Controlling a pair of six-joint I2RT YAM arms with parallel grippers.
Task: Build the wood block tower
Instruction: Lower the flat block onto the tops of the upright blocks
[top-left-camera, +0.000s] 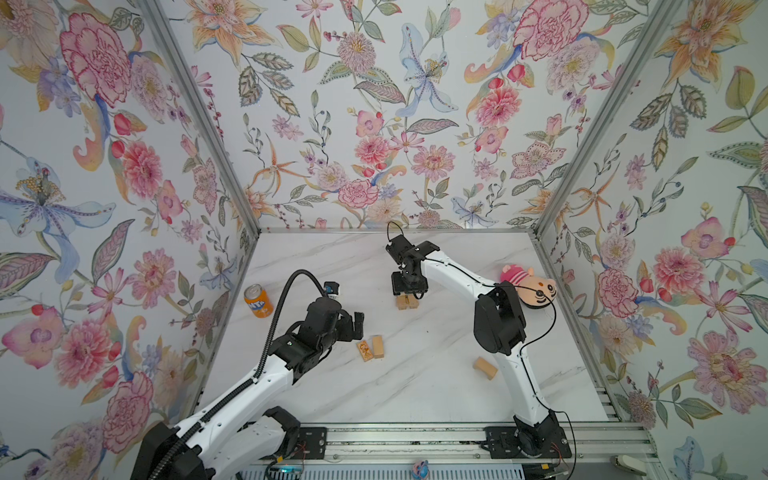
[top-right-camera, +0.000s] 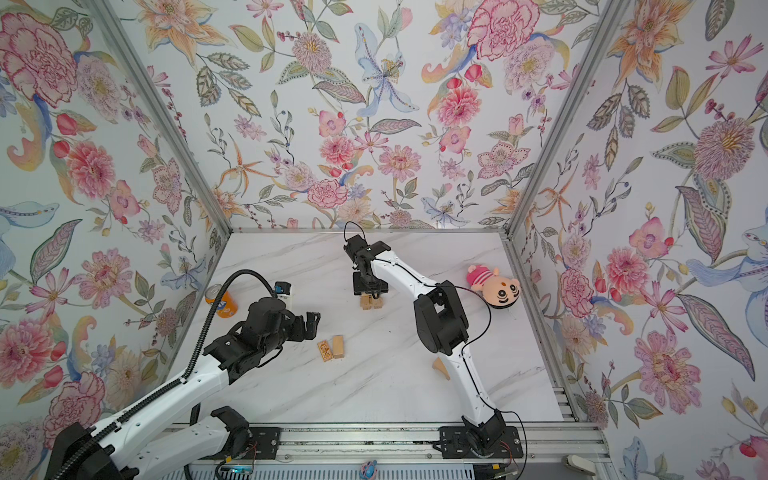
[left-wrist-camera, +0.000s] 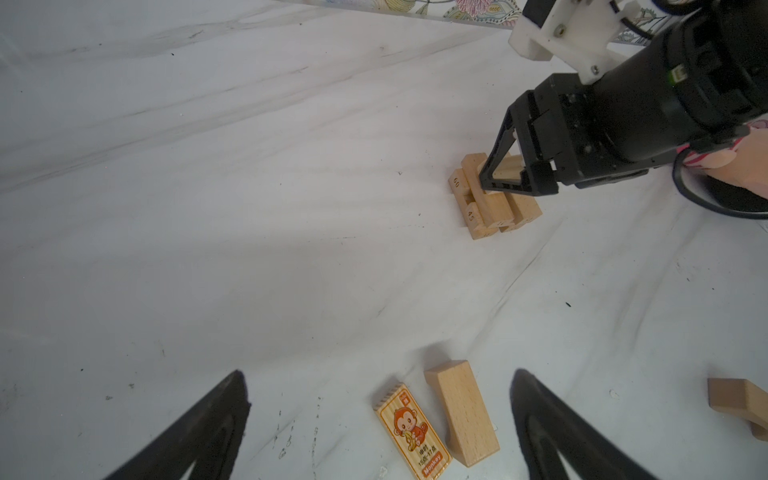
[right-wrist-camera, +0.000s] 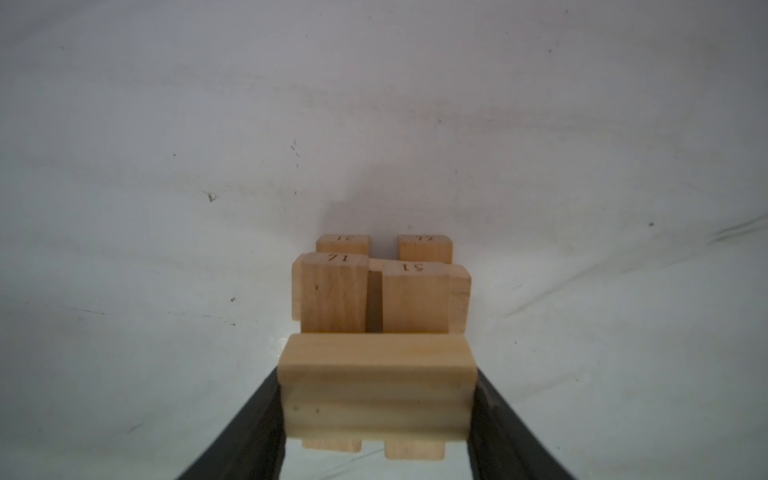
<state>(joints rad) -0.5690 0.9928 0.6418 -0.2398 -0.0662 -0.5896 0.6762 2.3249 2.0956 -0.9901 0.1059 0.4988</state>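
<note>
Nearest the front rail (top-left-camera: 415, 434), the marble tabletop (top-left-camera: 415, 395) lay bare, leaving both arms free room to swing. Just beyond, the left gripper (left-wrist-camera: 379, 373) hovered with its jaws spread wide and empty, aimed down at two loose wood blocks (top-left-camera: 378, 347): the monkey-print block (left-wrist-camera: 413, 432) lying flat and the plain block (left-wrist-camera: 461, 411) just beside it. That pose was likely a staging for the next pick. Off to the right, close beside the right arm (top-left-camera: 511, 374), the curved block (top-left-camera: 485, 368) lay alone, well apart from that pair. Farther back, at mid-table, stood the tower (top-left-camera: 406, 304), pale bricks in crossed layers. The right gripper (top-left-camera: 409, 291) pointed straight down over it, jaws at the two ends of a brick (right-wrist-camera: 376, 365) set crosswise over the two top bricks; gripping by the ends probably kept the fingers clear of the stack below. Whether the brick's weight already rested on the stack could not be told. Open table ringed the tower on every side. The soda can (top-left-camera: 258, 300) stood toward the table's left edge and the plush doll (top-left-camera: 536, 286) toward its right edge, both well apart from the tower, and bare marble ran on to the back wall (top-left-camera: 395, 124).
</note>
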